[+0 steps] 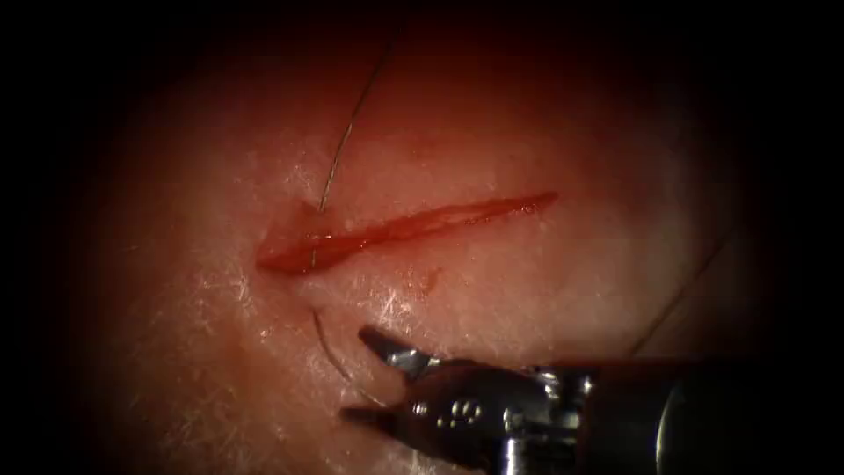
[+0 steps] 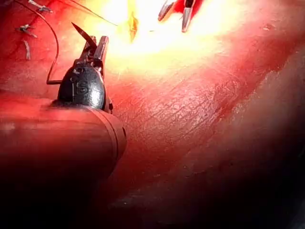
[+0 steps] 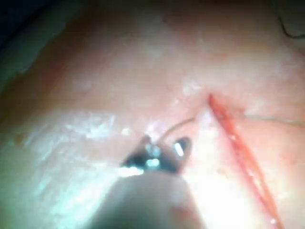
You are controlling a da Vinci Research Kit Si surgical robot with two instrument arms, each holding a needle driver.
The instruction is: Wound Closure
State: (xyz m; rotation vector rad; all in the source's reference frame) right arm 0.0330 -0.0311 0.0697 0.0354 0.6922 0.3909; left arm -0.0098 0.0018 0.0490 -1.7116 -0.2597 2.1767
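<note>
Below the cut [image 1: 404, 230], right claw [image 1: 360, 374] level, jaws apart around the thread [image 1: 330, 352] emerging from tissue [image 1: 545, 290]

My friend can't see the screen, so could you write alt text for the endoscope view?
The right arm's metal hand has its jaws open around a thin curved suture thread that emerges from pale pink tissue just below the left end of a slanted red cut. Dark fine thread runs up from the cut.
</note>
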